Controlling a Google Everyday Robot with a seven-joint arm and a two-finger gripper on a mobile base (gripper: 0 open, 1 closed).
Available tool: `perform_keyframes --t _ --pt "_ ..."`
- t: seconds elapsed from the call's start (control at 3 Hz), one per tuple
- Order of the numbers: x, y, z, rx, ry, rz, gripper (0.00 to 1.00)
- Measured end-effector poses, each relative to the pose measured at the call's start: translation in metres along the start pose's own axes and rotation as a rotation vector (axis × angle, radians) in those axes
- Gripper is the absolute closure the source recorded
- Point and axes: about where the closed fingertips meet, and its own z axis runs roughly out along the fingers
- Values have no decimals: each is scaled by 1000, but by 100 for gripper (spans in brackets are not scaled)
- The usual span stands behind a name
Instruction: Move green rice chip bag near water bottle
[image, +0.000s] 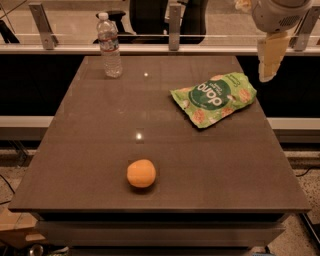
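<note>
The green rice chip bag (213, 98) lies flat on the right side of the brown table, its dark green patch with white lettering facing up. The water bottle (109, 45) stands upright at the table's far left corner, clear with a white cap. My gripper (269, 61) hangs from the arm at the top right, above and just right of the bag's far end, not touching it. It holds nothing that I can see.
A round orange fruit (141, 173) sits near the table's front, left of centre. The table (90, 150) ends close to the bag's right side. A metal rail with posts (173, 20) and glass runs behind the table.
</note>
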Motion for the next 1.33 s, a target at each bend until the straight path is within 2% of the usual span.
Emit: perform_keyframes --t 0.33,0.67,1.0,1.33 --pt "-1 5 14 -72 8 0 0" --pt "-7 14 32 -167 -10 -4 0" --pt "-17 24 60 -230 -58 -4 0" --pt "-30 35 93 -250 -120 19 0"
